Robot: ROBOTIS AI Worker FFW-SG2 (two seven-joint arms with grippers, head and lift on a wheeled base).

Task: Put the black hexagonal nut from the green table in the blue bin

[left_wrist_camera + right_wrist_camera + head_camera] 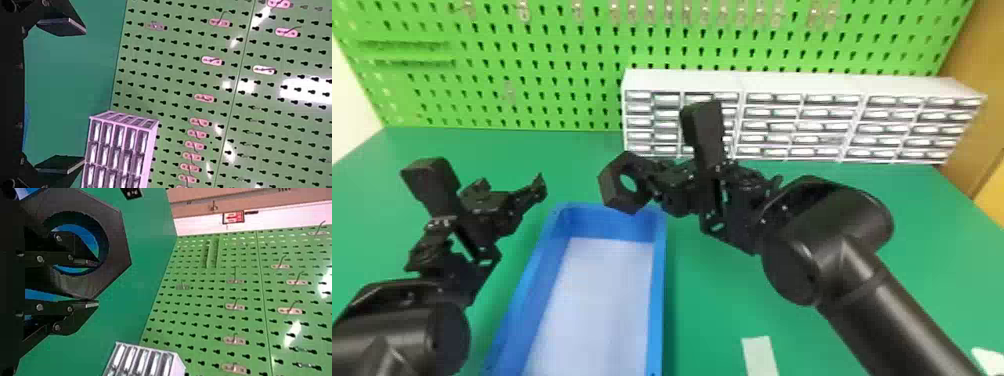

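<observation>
Right arm point(887, 300) angled inward, jaws clamping hexagonal nut point(610, 186).

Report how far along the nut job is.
Done: the nut is off the table. In hand: the right end effector grips its wall, one finger through the hole, near the far end of the bin. Remaining: lowering it into the bin and releasing.
</observation>
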